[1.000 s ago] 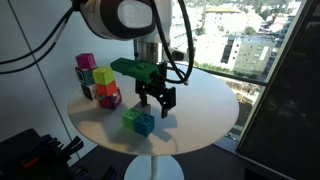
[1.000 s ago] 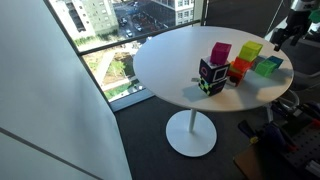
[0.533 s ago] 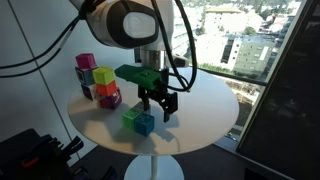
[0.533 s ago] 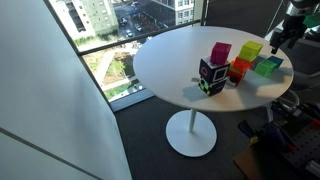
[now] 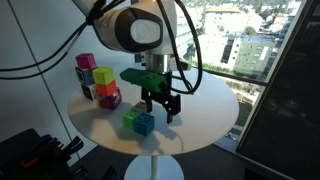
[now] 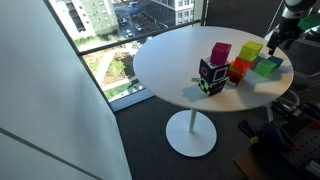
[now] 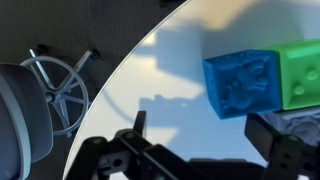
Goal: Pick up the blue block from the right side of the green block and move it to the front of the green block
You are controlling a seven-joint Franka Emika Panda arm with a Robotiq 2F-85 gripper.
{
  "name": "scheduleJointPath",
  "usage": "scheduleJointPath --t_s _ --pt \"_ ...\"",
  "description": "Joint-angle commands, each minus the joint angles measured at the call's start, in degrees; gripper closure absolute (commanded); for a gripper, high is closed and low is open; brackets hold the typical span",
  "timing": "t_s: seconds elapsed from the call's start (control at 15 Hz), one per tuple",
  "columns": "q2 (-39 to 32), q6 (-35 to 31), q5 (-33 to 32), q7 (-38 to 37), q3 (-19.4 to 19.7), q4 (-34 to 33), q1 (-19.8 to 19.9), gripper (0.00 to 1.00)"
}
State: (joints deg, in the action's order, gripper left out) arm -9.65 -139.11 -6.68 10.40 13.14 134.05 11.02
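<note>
**Approach to the grasp.** My gripper hung just above the round white table. The jaws were spread wide with nothing between them, an opening kept, I judge, so that a finger could pass down each side of a cube.

The blue block stood on the tabletop below the fingertips and a little off their line, not yet between them. In the wrist view the blue block lay ahead of the jaws and nearer to one finger than to the other, so the gap was not centred on it.

The green block sat against the blue block on the side turned away from the jaws' midline, touching it. That contact probably ruled out a grip across the shared face, yet the jaws were still lined up for one.

The cluster of coloured cubes stood well apart from the jaws, outside the working zone. By my reading, the descent remained to be finished and the lift had not begun.
</note>
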Motion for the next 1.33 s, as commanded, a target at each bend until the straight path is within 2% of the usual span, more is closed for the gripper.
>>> scheduleJointPath --t_s 0.0,1.27 --pt "-1.8 0.0 1.1 1.5 -0.9 -2.3 1.0 0.00" --pt "-4.2 0.1 1.9 1.8 -2.0 -3.7 1.2 0.00"
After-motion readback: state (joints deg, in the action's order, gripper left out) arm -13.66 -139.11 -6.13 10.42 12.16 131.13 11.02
